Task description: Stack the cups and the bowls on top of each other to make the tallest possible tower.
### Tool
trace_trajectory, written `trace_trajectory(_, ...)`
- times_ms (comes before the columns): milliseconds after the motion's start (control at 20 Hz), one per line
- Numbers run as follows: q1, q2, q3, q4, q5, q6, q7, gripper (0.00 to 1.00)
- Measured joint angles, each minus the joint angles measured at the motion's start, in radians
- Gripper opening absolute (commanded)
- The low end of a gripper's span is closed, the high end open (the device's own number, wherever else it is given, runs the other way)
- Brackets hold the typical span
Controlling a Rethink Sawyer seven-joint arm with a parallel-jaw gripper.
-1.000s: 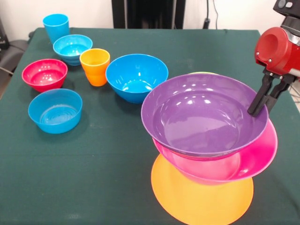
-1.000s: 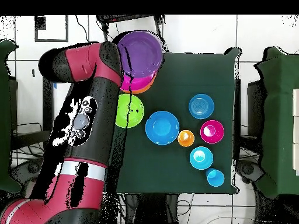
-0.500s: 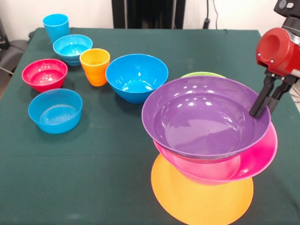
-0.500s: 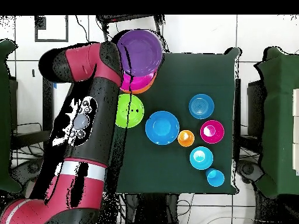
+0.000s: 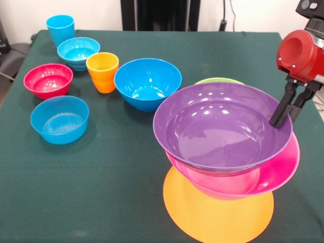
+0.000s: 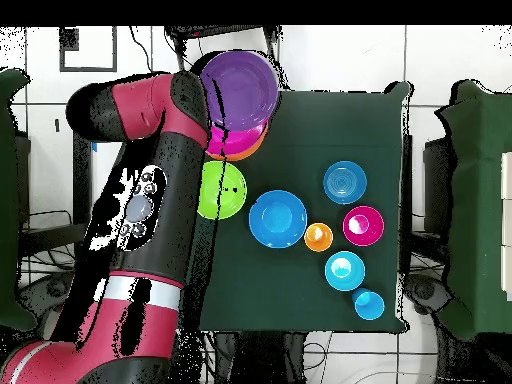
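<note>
The tower stands at the near right in the front view: a flat orange bowl (image 5: 217, 217) as base, a pink bowl (image 5: 273, 174) on it and a purple bowl (image 5: 217, 131) held in the air above them, slightly tilted. My gripper (image 5: 282, 121) is at the purple bowl's right rim, with one finger inside and one outside, shut on the rim. A green bowl (image 5: 218, 80) peeks out behind the tower. The orange cup (image 5: 103, 72) and the light blue cup (image 5: 61, 29) stand upright at the left. In the overhead view the arm hides the gripper beside the purple bowl (image 6: 240, 90).
A large blue bowl (image 5: 148, 83) sits mid-table. A red bowl (image 5: 48, 80) and two small light blue bowls (image 5: 78, 52) (image 5: 59, 119) sit at the left. The green bowl (image 6: 225, 190) lies next to the arm in the overhead view.
The purple bowl has moved slightly nearer and to the right above the pink bowl, and the gripper has shifted a little right with it. The green bowl's rim now shows more.
</note>
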Motion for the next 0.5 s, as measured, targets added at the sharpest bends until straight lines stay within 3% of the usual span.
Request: trace_trajectory(500,0.006,0.0,0.0,0.005,0.0,-0.006,0.0,0.0)
